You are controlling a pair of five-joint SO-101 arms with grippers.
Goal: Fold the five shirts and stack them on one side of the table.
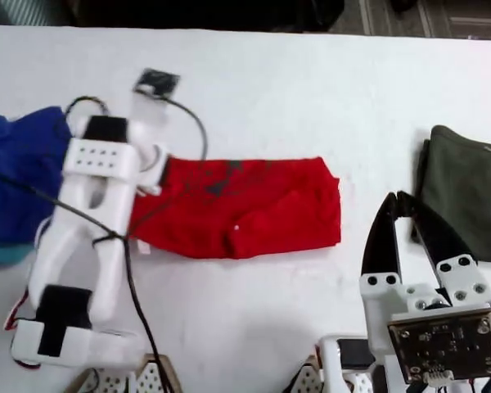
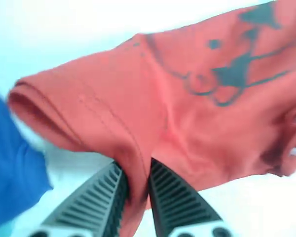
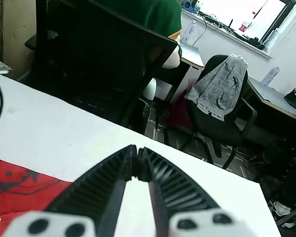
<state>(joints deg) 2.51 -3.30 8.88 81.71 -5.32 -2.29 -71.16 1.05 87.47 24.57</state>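
Note:
A red shirt (image 1: pixel 245 205) with a dark print lies folded into a wide band at the table's middle. My left gripper (image 1: pixel 157 168) is at its left end, shut on a pinch of the red shirt (image 2: pixel 187 108), which bunches between the fingers (image 2: pixel 108 197). My right gripper (image 1: pixel 397 196) stands at the front right, shut with nothing in it, its tips (image 3: pixel 136 150) raised over the table beyond the red shirt's (image 3: pixel 15 182) right end. A blue shirt (image 1: pixel 20 176) lies at the left edge, close to the left gripper. A dark green folded shirt (image 1: pixel 466 188) rests at the right edge.
Teal cloth (image 1: pixel 0 254) peeks out under the blue shirt (image 2: pixel 10 168). A black cable (image 1: pixel 192 119) loops over the left arm. The white table (image 1: pixel 311 90) is bare along its far half. Office chairs (image 3: pixel 89 64) stand beyond the far edge.

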